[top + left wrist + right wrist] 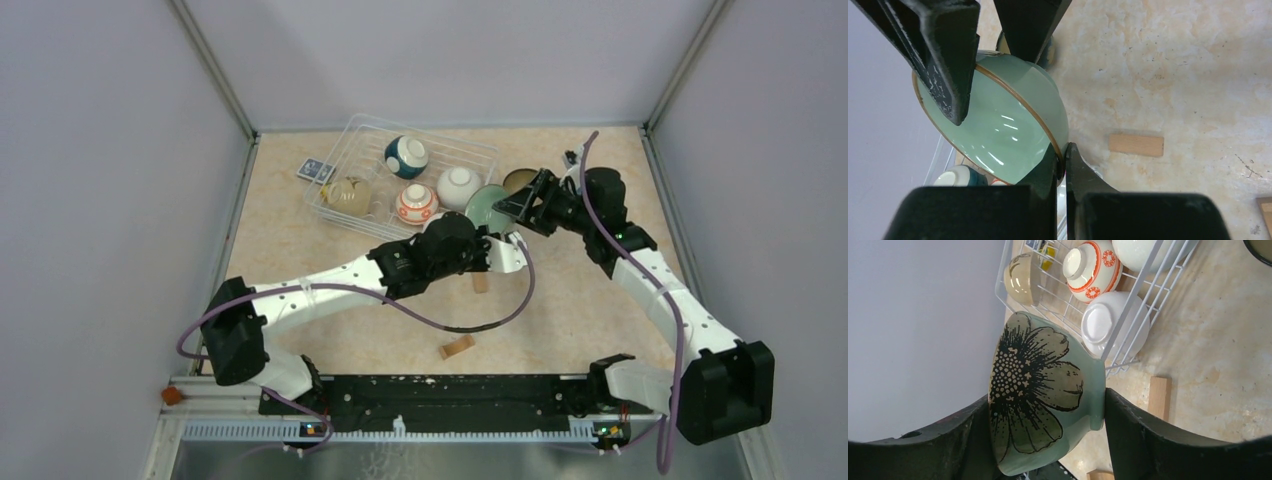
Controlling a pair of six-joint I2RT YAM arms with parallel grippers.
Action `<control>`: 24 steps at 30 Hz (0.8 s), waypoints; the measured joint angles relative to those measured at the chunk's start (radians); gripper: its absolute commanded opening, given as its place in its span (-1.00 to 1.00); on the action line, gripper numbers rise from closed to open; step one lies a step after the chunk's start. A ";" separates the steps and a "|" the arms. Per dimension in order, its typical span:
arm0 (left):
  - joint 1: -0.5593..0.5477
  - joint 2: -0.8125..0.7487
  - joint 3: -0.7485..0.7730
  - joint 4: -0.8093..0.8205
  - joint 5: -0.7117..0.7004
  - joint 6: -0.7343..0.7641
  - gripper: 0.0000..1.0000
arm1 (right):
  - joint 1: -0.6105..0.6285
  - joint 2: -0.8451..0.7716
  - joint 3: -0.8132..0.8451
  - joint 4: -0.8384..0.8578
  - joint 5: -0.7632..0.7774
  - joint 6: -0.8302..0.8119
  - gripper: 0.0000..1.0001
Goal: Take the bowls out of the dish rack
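The pale green bowl (486, 207) with a black flower on its outside hangs tilted just off the right end of the white wire dish rack (440, 135). My left gripper (1064, 150) is shut on its brown rim. My right gripper (1048, 405) spans the bowl (1048, 380), one finger against the mouth and the other against the foot. In the rack lie a teal-and-white bowl (406, 156), a beige bowl (348, 194), an orange-patterned bowl (416, 204) and a white bowl (458, 186). A dark brown-lined bowl (520, 181) stands on the table to the right of the rack.
Two small wooden blocks lie on the table, one (481, 282) under the left arm's wrist and one (457, 347) nearer the bases. A blue patterned card (315, 171) sits left of the rack. Grey walls close in the table on both sides.
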 measured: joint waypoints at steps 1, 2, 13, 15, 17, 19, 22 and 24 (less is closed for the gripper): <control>0.000 0.000 0.000 0.000 -0.001 0.001 -0.76 | 0.000 0.000 -0.004 0.006 -0.001 0.000 -0.05; -0.001 0.000 0.000 -0.001 -0.002 0.000 -0.65 | 0.000 0.000 -0.007 0.009 0.000 0.004 -0.07; -0.004 -0.003 -0.026 0.114 -0.025 -0.019 0.51 | -0.023 -0.001 -0.070 -0.004 0.055 0.020 -0.17; -0.004 -0.016 -0.036 0.138 -0.032 -0.037 0.59 | -0.039 -0.002 -0.083 -0.010 0.060 0.019 -0.17; -0.004 -0.039 -0.048 0.151 -0.039 -0.057 0.69 | -0.063 -0.003 -0.098 -0.019 0.063 0.014 -0.17; -0.004 -0.070 -0.062 0.167 -0.053 -0.082 0.82 | -0.085 -0.005 -0.111 -0.023 0.068 0.008 -0.17; -0.004 -0.119 -0.091 0.211 -0.101 -0.121 0.89 | -0.110 -0.022 -0.142 -0.026 0.082 -0.005 -0.18; -0.004 -0.149 -0.109 0.240 -0.136 -0.145 0.90 | -0.118 -0.036 -0.168 -0.026 0.095 -0.018 -0.19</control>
